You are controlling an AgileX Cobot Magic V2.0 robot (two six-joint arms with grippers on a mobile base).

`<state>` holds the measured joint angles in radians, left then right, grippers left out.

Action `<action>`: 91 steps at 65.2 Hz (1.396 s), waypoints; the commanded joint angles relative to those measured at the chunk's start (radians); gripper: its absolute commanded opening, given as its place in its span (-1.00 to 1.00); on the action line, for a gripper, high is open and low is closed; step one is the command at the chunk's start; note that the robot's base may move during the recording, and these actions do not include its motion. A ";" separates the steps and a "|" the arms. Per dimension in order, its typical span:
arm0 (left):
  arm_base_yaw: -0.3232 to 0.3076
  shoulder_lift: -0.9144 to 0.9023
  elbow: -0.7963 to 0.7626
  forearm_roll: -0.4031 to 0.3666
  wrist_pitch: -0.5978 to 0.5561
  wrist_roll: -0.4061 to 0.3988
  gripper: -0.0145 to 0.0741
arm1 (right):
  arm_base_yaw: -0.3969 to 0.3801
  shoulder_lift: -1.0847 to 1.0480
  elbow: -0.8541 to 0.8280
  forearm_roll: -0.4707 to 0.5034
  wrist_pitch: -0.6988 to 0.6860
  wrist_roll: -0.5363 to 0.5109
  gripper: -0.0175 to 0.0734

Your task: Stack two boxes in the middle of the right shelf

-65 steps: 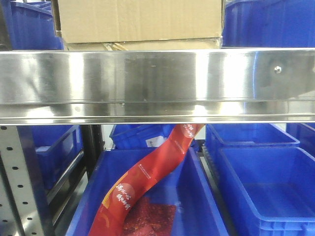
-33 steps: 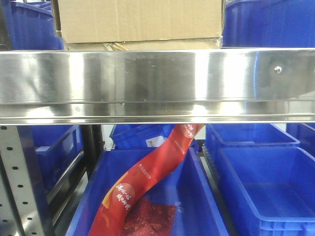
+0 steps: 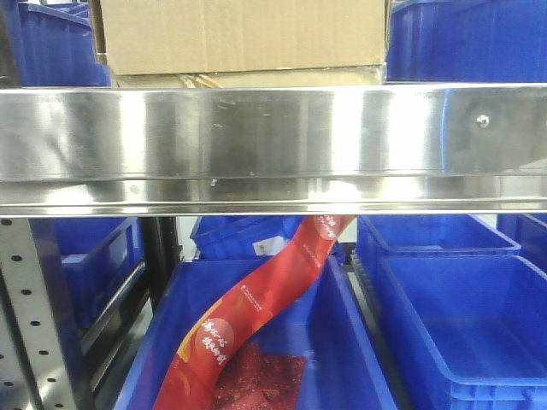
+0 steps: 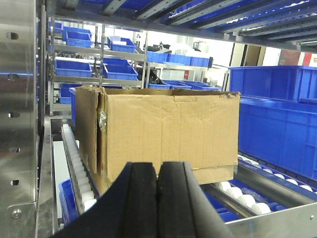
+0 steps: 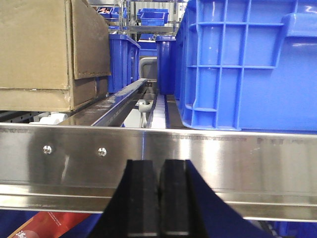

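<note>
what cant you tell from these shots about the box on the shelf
- Front view: the box's lower part shows only a sliver; the shelf rail hides the rest.
- Front view: the top edge cuts off the box.
- Left wrist view: the left gripper blocks the box's lower front.
- Right wrist view: the frame's left edge crops the box.

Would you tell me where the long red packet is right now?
In the front view the red packet hangs below the steel shelf rail, slanting down into the open blue bin at lower centre, left of a second blue bin.

Three close views facing shelf [image 3: 273, 141]
</note>
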<state>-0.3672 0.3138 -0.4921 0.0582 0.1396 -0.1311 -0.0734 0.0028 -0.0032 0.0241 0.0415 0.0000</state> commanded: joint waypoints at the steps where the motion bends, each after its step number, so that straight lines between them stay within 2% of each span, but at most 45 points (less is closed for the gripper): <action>1: 0.005 -0.010 0.018 -0.006 -0.033 0.001 -0.88 | -0.004 -0.003 0.003 0.007 -0.012 0.000 -0.97; 6: 0.027 -0.028 0.061 -0.003 -0.060 0.001 -0.88 | -0.004 -0.003 0.003 0.007 -0.012 0.000 -0.97; 20: 0.248 -0.155 0.263 0.035 -0.036 0.001 -0.88 | -0.004 -0.003 0.003 0.007 -0.012 0.000 -0.97; 29: 0.351 -0.248 0.372 0.035 -0.036 0.001 -0.88 | -0.004 -0.003 0.003 0.007 -0.012 0.000 -0.97; 33: 0.373 -0.289 0.414 0.035 -0.036 0.001 -0.88 | -0.004 -0.003 0.003 0.007 -0.012 0.000 -0.97; 39: 0.383 -0.314 0.472 0.030 -0.046 0.001 -0.88 | -0.004 -0.003 0.003 0.007 -0.012 0.000 -0.97; 45: 0.383 -0.314 0.492 0.024 -0.146 0.001 -0.88 | -0.004 -0.003 0.003 0.007 -0.012 0.000 -0.97; 47: 0.383 -0.314 0.492 0.024 -0.118 0.001 -0.88 | -0.004 -0.003 0.003 0.007 -0.012 0.000 -0.97; 91: 0.383 -0.314 0.492 0.024 -0.132 0.001 -0.88 | -0.004 -0.003 0.003 0.007 -0.012 0.000 -0.97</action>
<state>0.0115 0.0059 0.0010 0.0857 0.0264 -0.1311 -0.0734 0.0028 -0.0032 0.0248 0.0415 0.0000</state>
